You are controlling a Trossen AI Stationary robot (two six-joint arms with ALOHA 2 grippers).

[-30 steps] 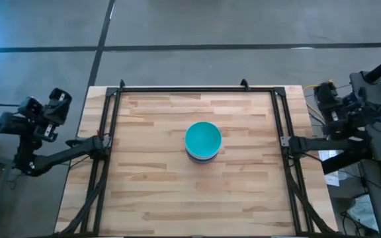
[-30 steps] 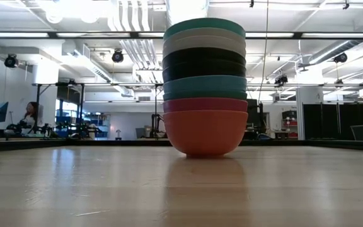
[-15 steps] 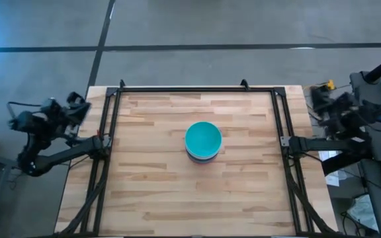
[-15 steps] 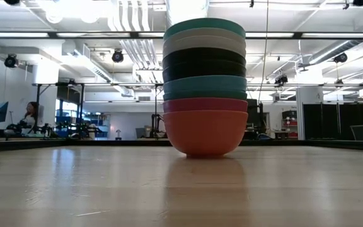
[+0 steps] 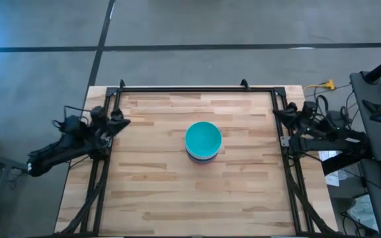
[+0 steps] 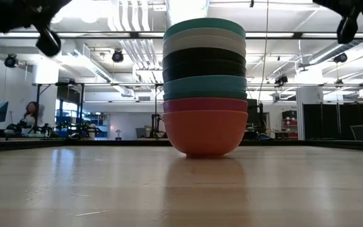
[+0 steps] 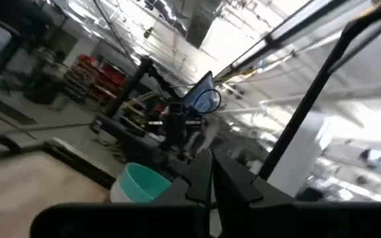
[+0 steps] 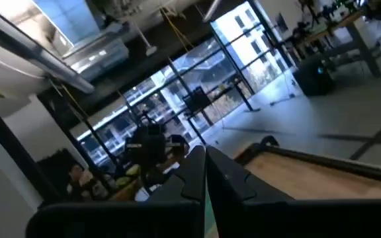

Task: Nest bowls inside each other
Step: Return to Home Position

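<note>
Pale wood planks make up your desk (image 5: 151, 192), boxed in by a black frame (image 5: 197, 88), and the stack (image 5: 203, 142) of bowls stands at its centre. From the level camera it rises upright, each bowl seated in the one below. An orange bowl (image 6: 205, 131) rests on the wood at the bottom and a teal bowl (image 6: 204, 25) sits on top, with magenta, teal, black and white rims between. Every bowl in view is in that one stack, so the nesting looks finished and only parking the arms is left.

Your left claw (image 5: 119, 121) hangs over the frame at the desk's left edge, closed tight and holding nothing. Your right claw (image 5: 278, 114) sits over the right edge, likewise pressed together and empty. Both are well apart from the stack.

To do this well, draw each arm outward and back along its own side; you have no reason to cross the middle. The stack is tall on a narrow base, so I judge that a brush from a wrist or cable could topple it. Keep both claws closed, move smoothly, and mind the frame's posts as you retract.
</note>
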